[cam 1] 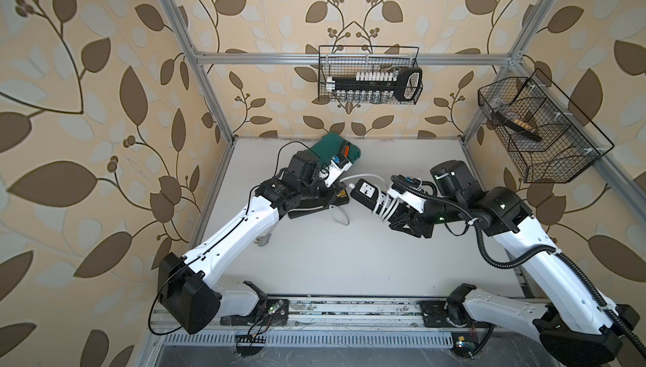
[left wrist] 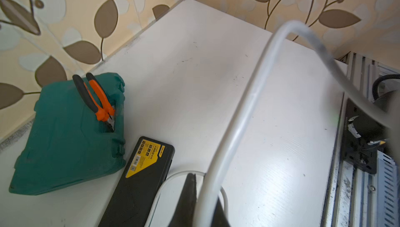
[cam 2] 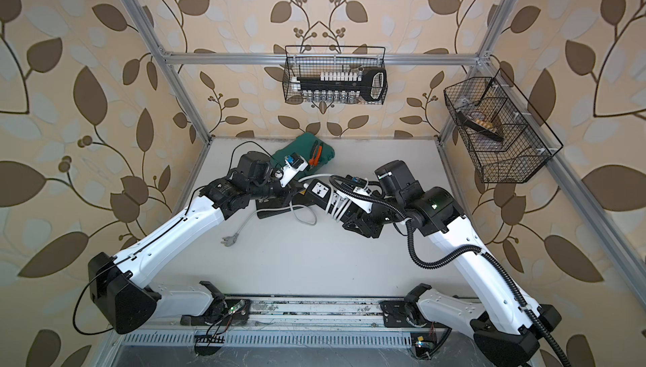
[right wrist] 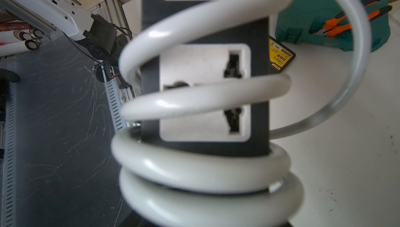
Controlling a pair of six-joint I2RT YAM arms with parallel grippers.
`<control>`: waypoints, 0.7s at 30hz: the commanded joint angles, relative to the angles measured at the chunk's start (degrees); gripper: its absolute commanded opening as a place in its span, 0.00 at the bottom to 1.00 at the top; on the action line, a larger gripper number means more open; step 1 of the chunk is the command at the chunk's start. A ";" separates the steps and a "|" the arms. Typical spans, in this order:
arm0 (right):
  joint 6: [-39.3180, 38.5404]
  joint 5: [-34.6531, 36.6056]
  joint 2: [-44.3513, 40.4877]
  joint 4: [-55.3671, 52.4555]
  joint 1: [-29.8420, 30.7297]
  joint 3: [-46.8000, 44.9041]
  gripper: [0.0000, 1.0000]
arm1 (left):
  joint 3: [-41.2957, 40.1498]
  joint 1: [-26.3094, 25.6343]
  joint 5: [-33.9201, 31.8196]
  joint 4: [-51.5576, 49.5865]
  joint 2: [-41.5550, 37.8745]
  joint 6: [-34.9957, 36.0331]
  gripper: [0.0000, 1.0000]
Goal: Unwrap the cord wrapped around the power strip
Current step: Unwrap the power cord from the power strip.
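The black power strip [cam 1: 365, 194] with white sockets [right wrist: 203, 94] is held tilted above the table in both top views. My right gripper [cam 1: 397, 216] is shut on its lower end. In the right wrist view the jaws are hidden behind the cord's coils. Several turns of the white cord [right wrist: 201, 167] circle the strip near that gripper. The cord [left wrist: 238, 115] then arcs over to my left gripper [left wrist: 204, 184], which is shut on it beside the strip's upper end [cam 2: 303, 184]. The slack loops on the table [cam 1: 341, 217] and ends in a grey plug [cam 2: 229, 241].
A green tool case [left wrist: 65, 141] with orange pliers [left wrist: 97, 100] on it lies at the back left. A black flat case with a yellow label [left wrist: 140, 178] lies under my left arm. Two wire baskets [cam 1: 370, 75] [cam 1: 538, 131] hang on the frame.
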 commanded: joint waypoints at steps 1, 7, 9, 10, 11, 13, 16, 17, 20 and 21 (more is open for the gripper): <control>1.16 -1.79 -1.92 3.91 0.21 3.68 0.00 | -0.20 0.60 -1.34 0.16 -0.88 -2.03 0.00; 1.40 9.04 0.15 4.38 -0.37 11.05 0.00 | -4.54 0.62 -0.95 -2.51 -2.37 0.11 0.03; 1.06 12.36 1.30 4.31 -0.81 13.06 0.00 | -5.74 0.67 -0.53 -3.88 -2.64 1.30 0.07; 1.04 13.35 1.89 4.30 -1.06 13.89 0.00 | -5.90 0.60 0.03 -4.54 -2.73 1.81 0.09; 1.00 14.41 2.57 4.21 -1.27 14.78 0.00 | -5.92 0.64 1.34 -5.51 -2.86 2.89 0.13; 1.12 15.22 3.90 3.58 -1.42 16.35 0.00 | -5.77 0.63 5.88 -6.19 -3.94 5.33 0.25; 1.71 14.46 5.81 1.64 -1.55 18.62 0.00 | -7.91 0.59 12.44 -0.76 -9.21 7.14 0.38; 1.93 13.92 6.30 0.95 -1.54 19.26 0.00 | -8.85 0.55 14.15 2.11 -11.25 7.51 0.44; 2.76 12.15 7.08 -0.53 -1.53 20.63 0.00 | -9.89 0.43 18.38 9.39 -14.47 6.88 0.60; 3.17 11.34 7.15 -0.71 -1.49 20.90 0.00 | -9.46 0.21 19.30 11.43 -14.47 5.89 0.62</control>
